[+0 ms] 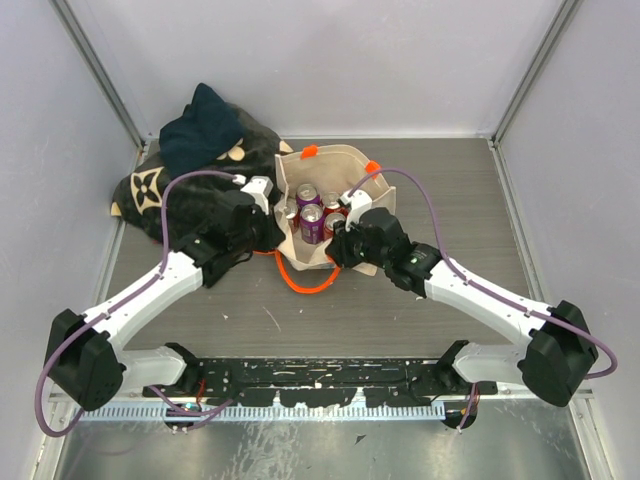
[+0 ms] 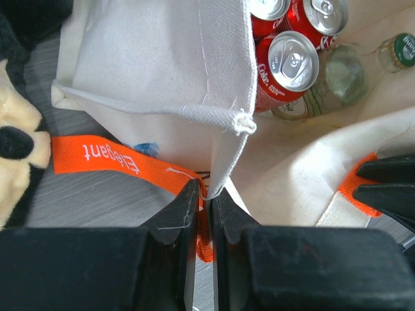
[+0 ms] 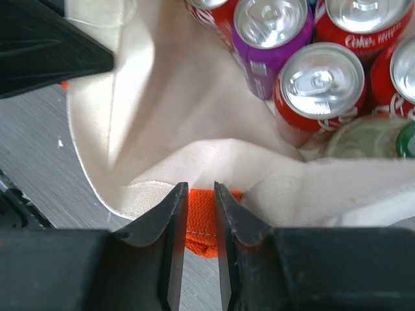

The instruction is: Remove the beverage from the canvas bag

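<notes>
Canvas bag [image 1: 290, 182] shows the cans' [image 1: 311, 222] sides; left gripper [image 2: 204, 201] pinches its rim [image 2: 225, 159], right gripper [image 3: 201, 201] its strap [image 3: 201, 223].

Your light is soft, even and bright, coming from above in all three views. The white robot arms [image 1: 150, 295] cast only faint shadows on the grey wood-grain table [image 1: 330, 320]. Glare sits on the silver tops of the red soda cans [image 3: 321, 84], and the beige canvas tote bag [image 2: 155, 58] looks almost washed out. Close to each wrist lens, the black gripper fingers [image 2: 175, 220] go slightly soft.
</notes>
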Controlling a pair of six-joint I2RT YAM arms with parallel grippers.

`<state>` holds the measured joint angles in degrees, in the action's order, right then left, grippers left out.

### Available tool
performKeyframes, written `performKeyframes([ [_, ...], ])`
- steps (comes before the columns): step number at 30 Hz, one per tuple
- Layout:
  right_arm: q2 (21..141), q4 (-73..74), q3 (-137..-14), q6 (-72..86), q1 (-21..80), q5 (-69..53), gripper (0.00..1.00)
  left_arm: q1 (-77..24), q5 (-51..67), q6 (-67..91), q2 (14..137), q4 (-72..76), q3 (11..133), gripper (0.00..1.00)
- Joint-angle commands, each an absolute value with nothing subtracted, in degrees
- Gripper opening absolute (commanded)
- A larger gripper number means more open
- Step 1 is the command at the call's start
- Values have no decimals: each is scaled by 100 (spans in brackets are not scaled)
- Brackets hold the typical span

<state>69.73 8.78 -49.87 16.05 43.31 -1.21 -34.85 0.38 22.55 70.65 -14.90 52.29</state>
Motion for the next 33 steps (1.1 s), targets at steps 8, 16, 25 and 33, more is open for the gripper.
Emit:
performKeyframes([
  [8,7396,2264,-4531,2127,4294,889,25,-3647,-136,2230,7065,-2059,4635,17],
  [16,7630,2796,-4601,2457,4295,1417,24,-3686,-141,2293,7220,-2020,4439,17],
  [25,7456,2261,-5282,2241,4328,809,37,-3717,-86,2275,7132,-1912,4516,16],
  [33,7991,1698,-6428,1929,4681,604,45,-3776,-154,2312,7233,-1958,4346,16],
])
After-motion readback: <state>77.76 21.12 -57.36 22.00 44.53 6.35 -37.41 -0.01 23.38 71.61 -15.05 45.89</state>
